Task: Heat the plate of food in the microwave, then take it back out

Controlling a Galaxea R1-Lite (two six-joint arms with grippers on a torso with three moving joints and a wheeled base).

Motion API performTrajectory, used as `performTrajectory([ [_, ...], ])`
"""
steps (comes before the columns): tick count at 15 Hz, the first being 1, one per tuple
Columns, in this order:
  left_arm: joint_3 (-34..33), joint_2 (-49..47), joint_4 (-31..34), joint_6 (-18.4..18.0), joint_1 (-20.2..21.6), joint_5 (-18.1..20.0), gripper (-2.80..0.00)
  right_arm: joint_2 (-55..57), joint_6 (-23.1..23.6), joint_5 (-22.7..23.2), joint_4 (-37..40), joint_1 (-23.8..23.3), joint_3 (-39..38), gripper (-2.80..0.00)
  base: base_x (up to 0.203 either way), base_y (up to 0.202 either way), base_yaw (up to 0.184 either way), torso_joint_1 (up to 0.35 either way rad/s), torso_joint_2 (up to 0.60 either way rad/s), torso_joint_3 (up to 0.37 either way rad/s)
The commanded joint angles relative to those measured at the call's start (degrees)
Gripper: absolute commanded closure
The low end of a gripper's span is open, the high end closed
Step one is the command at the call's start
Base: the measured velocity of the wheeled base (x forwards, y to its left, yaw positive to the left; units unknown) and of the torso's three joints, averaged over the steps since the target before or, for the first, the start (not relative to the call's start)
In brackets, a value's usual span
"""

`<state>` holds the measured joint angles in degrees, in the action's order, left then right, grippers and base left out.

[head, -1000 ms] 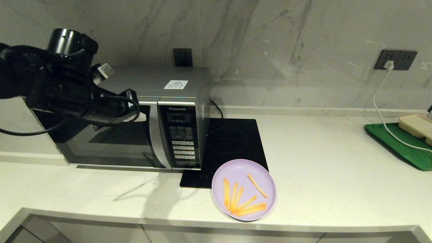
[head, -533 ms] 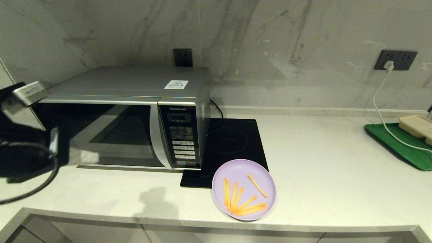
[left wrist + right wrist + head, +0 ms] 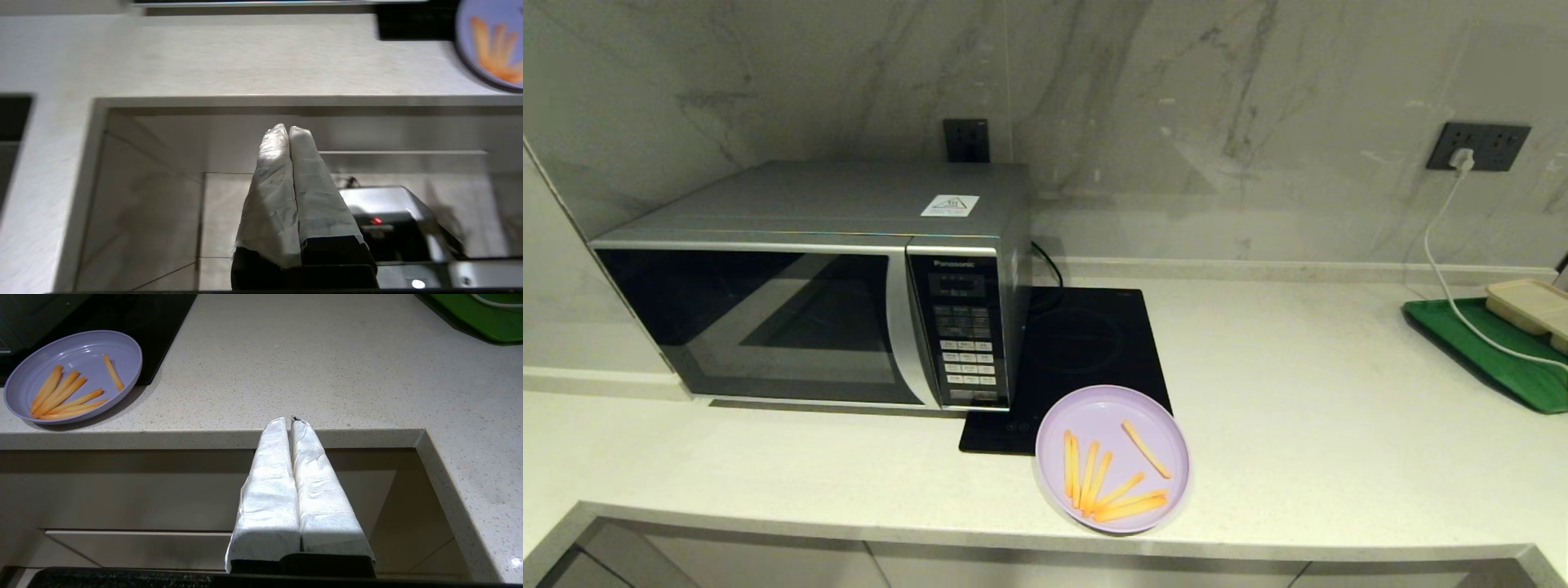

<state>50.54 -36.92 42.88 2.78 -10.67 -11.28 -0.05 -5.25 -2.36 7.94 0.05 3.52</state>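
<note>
The plate of food (image 3: 1112,459) sits at the counter's (image 3: 1339,425) front edge beside the shut microwave (image 3: 817,286), handy for loading, while the left gripper (image 3: 289,131) and right gripper (image 3: 289,421), both pinched empty, hang higher up, in front of that edge.

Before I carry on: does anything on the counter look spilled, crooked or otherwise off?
Nothing spilled or damaged. One oddity: the plate of fries sits partly on the front corner of the black hob, close to the counter edge. The microwave door is closed. Both grippers hang shut above counter height, in front of the edge.
</note>
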Motion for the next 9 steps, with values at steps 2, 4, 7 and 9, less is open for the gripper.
performTrajectory([
  [2, -2.0, 13.1, 6.7, -1.1, 6.2, -1.0, 0.00, 0.0, 0.0, 0.0, 0.1, 0.0, 0.0, 0.00, 0.000, 0.000, 0.000, 0.000, 0.00, 0.000],
  [4, -3.9, 18.6, 9.2, -3.5, 8.6, -1.0, 0.00, 0.0, 0.0, 0.0, 0.1, 0.0, 0.0, 0.00, 0.000, 0.000, 0.000, 0.000, 0.00, 0.000],
  [7, -9.6, 26.4, 9.9, -6.5, 9.8, 2.0, 0.00, 0.0, 0.0, 0.0, 0.1, 0.0, 0.0, 0.00, 0.000, 0.000, 0.000, 0.000, 0.00, 0.000],
  [9, -14.4, 28.6, 7.4, -6.7, 10.1, 8.9, 0.00, 0.0, 0.0, 0.0, 0.1, 0.0, 0.0, 0.00, 0.000, 0.000, 0.000, 0.000, 0.00, 0.000],
])
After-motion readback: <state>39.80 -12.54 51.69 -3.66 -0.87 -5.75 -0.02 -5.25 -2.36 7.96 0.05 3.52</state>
